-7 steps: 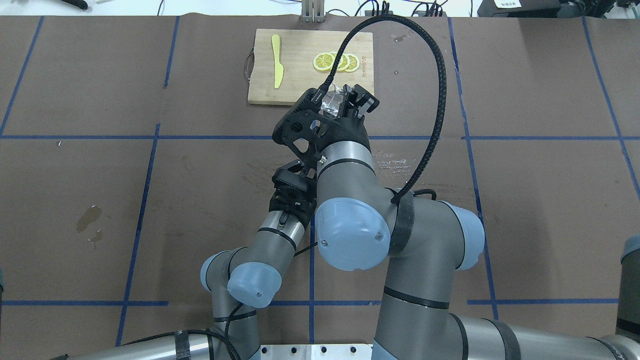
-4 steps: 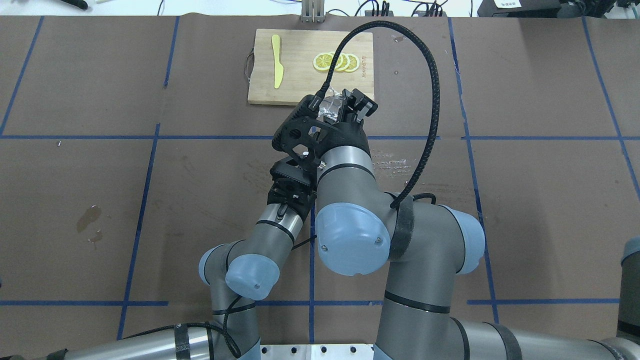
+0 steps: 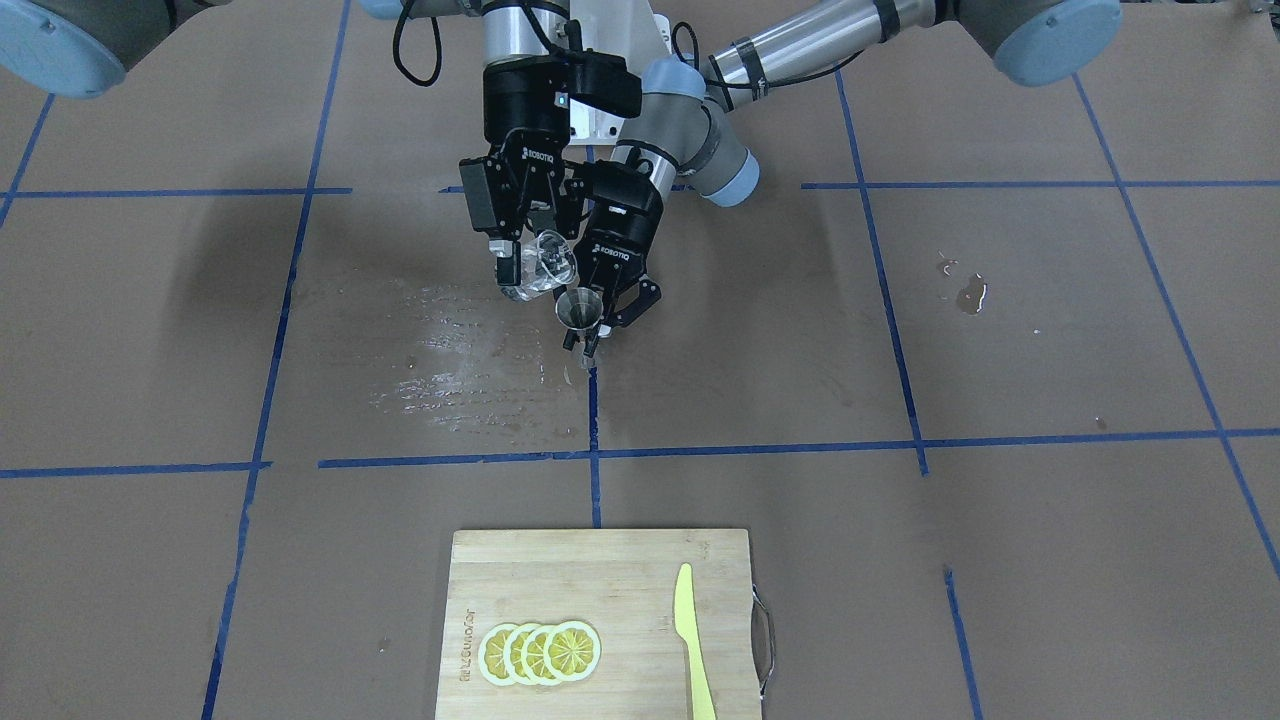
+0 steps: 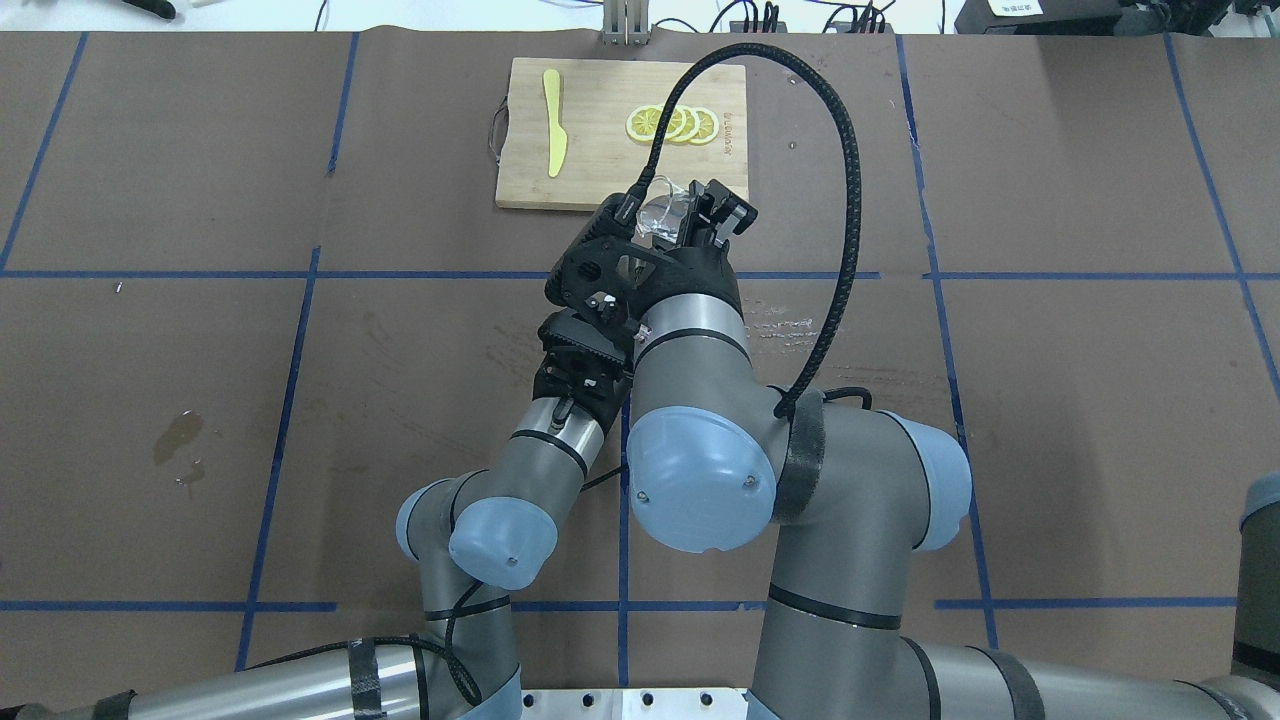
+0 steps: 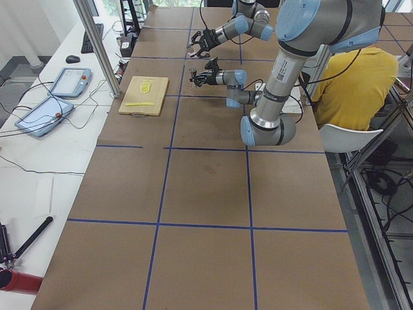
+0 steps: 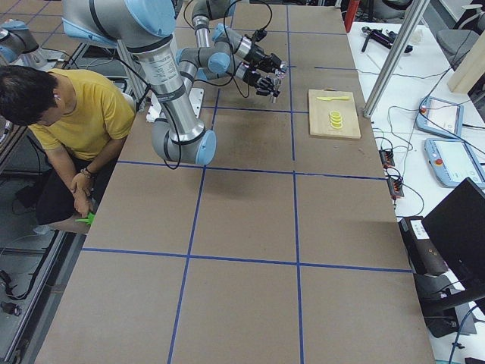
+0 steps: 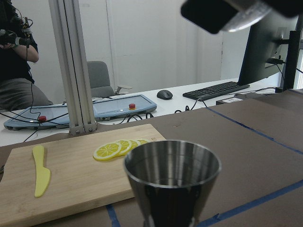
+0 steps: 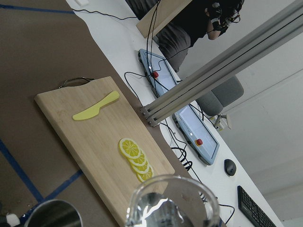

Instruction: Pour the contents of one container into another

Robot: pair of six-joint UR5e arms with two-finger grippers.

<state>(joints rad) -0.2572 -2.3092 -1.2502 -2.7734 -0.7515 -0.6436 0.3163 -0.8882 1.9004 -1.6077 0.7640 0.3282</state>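
Note:
In the front-facing view my right gripper (image 3: pixel 535 265) is shut on the clear glass cup (image 3: pixel 541 272), which is tilted with its mouth toward the steel jigger (image 3: pixel 580 308). The jigger is upright, just below and beside the cup, with my left gripper (image 3: pixel 603 318) shut on its narrow waist. Both hang above the table. The left wrist view shows the jigger's open bowl (image 7: pixel 173 177) close up, and the right wrist view shows the cup's rim (image 8: pixel 173 201) above the jigger (image 8: pixel 52 215). From overhead the cup (image 4: pixel 662 212) sits in the right gripper (image 4: pixel 688 214), whose arm hides the left gripper's fingers.
A wooden cutting board (image 3: pixel 620 590) with lemon slices (image 3: pixel 540 652) and a yellow knife (image 3: pixel 692 640) lies at the table's far side. Wet streaks (image 3: pixel 450 350) mark the brown mat under the grippers, and a small puddle (image 3: pixel 968 295) lies on the robot's left. A seated person (image 6: pixel 76 114) is behind the robot.
The left arm has edged forward, bringing its wrist further under the right wrist. The right gripper with the cup has shifted slightly and its cable has swung left.

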